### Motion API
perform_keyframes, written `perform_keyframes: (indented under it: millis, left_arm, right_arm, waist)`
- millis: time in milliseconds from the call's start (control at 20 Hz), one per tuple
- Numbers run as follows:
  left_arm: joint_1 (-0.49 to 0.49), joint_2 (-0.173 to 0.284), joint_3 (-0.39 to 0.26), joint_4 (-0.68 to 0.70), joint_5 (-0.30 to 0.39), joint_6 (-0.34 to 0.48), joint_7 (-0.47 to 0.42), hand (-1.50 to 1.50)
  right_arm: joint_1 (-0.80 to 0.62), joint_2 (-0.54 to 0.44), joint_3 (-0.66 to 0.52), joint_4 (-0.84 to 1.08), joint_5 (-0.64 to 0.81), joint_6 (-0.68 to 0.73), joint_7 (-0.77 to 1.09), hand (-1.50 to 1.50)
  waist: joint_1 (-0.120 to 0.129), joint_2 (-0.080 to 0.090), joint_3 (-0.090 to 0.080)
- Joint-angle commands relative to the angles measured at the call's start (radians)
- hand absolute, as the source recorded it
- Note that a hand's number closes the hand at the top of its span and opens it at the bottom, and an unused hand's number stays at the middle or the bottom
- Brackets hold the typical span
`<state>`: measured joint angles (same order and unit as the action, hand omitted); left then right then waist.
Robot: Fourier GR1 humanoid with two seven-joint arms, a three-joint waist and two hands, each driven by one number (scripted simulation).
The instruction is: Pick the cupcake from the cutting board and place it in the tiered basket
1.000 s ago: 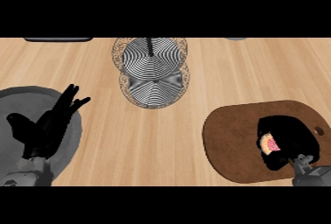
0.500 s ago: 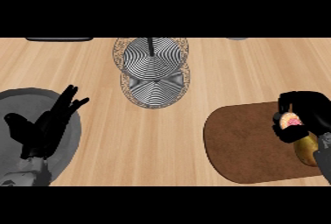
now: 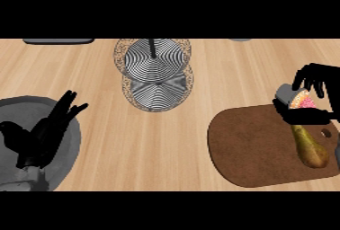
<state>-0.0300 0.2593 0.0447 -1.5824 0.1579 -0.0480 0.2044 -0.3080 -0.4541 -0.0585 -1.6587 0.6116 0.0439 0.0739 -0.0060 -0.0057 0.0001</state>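
My right hand (image 3: 317, 85) is at the right edge, above the far rim of the brown cutting board (image 3: 256, 148), its fingers curled round the cupcake (image 3: 303, 101), whose pink top and grey wrapper show between fingers and thumb. The cupcake is lifted off the board. The tiered basket (image 3: 154, 72), two stacked wire bowls with a black centre post, stands at the top middle of the wooden counter, well to the left of the cupcake. My left hand (image 3: 46, 130) rests open at the lower left, fingers up.
A yellow-brown pear (image 3: 309, 146) lies on the right part of the cutting board. A grey round plate (image 3: 69, 134) sits under my left hand. Dark objects (image 3: 58, 41) peek in at the top edge.
My right hand closed on the cupcake, lifted it from the board and carried it up toward the far right; the pear came into sight. The left hand stayed still.
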Motion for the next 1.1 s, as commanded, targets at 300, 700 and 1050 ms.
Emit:
perform_keyframes:
  millis: [300, 700, 1050]
  left_arm:
    - [-0.055, 0.001, 0.018, -0.007, -0.001, -0.007, 0.058, 0.00]
    - [-0.075, -0.024, 0.021, 0.043, -0.029, -0.005, 0.011, 0.00]
    - [-0.089, -0.055, -0.003, 0.029, -0.048, 0.007, 0.044, 0.00]
  right_arm:
    - [-0.181, 0.075, 0.062, -0.301, -0.134, 0.238, 0.352, 1.50]
    - [-0.523, 0.264, 0.221, -0.068, 0.014, 0.181, 0.514, 1.50]
    - [-0.635, 0.430, 0.287, 0.106, 0.136, 0.085, 0.597, 1.50]
  waist:
    - [0.004, 0.003, -0.001]
    - [0.018, 0.007, -0.001]
    - [0.013, 0.007, -0.001]
